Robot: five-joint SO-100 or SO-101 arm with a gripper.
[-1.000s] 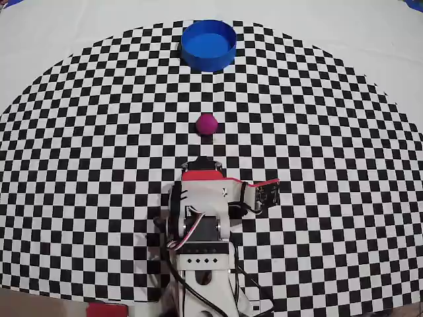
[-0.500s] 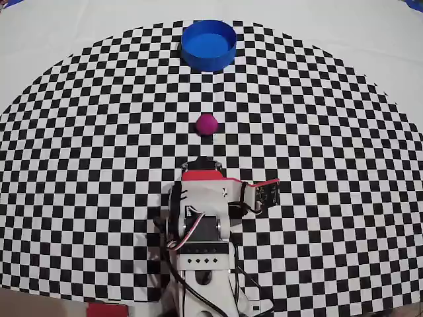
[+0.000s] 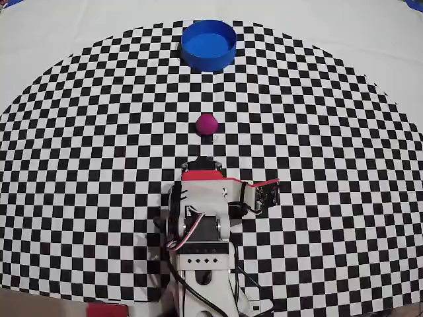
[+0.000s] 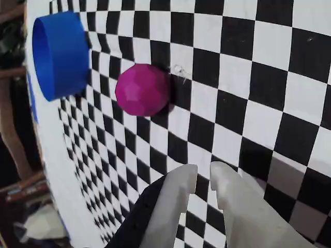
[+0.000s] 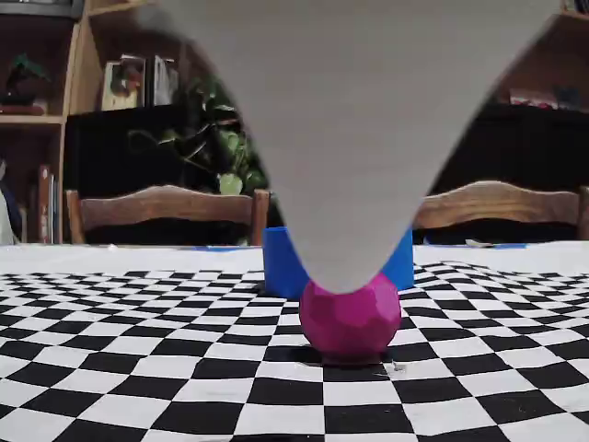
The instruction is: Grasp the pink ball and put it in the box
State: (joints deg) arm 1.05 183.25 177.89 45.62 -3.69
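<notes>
The pink ball [image 3: 207, 123] lies on the checkered mat, mid-table in the overhead view. The blue round box [image 3: 208, 45] stands at the mat's far edge, straight beyond the ball and empty. My gripper [image 3: 201, 161] sits folded over the arm's base, a few squares short of the ball. In the wrist view the ball [image 4: 143, 89] is ahead of the gripper [image 4: 205, 170], whose pale fingers stand nearly together with only a thin slit, holding nothing. The box [image 4: 59, 54] appears at upper left. In the fixed view the ball [image 5: 350, 318] rests in front of the box [image 5: 279, 264].
A blurred grey shape [image 5: 350, 138] fills the top middle of the fixed view and hides most of the box. Wooden chairs [image 5: 166, 207] and shelves [image 5: 55, 92] stand beyond the table. The arm's white and red body [image 3: 201, 218] takes up the near middle of the mat.
</notes>
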